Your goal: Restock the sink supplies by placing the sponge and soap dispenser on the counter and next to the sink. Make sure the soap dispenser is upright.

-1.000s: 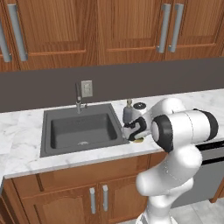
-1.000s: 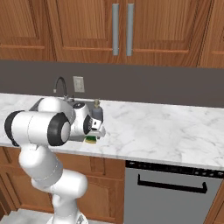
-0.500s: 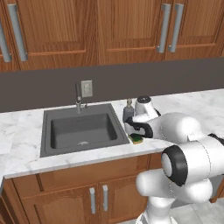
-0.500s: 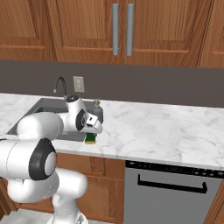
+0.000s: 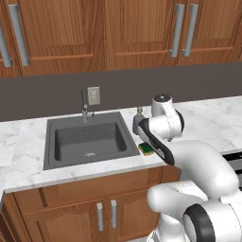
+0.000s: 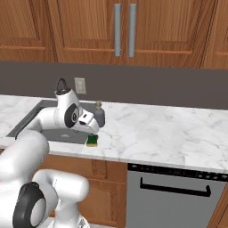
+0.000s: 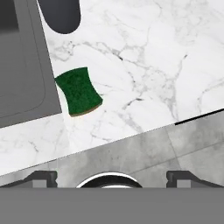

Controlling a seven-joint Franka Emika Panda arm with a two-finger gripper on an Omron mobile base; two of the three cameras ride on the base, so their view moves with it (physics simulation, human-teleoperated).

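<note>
The sponge (image 7: 79,91) is laid green side up on the tabletop (image 7: 144,65), just beside the sink (image 7: 22,74); the soap dispenser (image 6: 99,116) is stood upright behind it. The tool (image 7: 111,177) is spread wide, empty, above.

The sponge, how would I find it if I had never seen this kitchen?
Find the dark grey sink set in the white marble counter. Just off the sink's right edge, near the counter's front, lies the sponge, with the soap bottle standing behind it. The sponge is small, flat and green on top, while the bottle is tall, rounded and dark grey.
</note>
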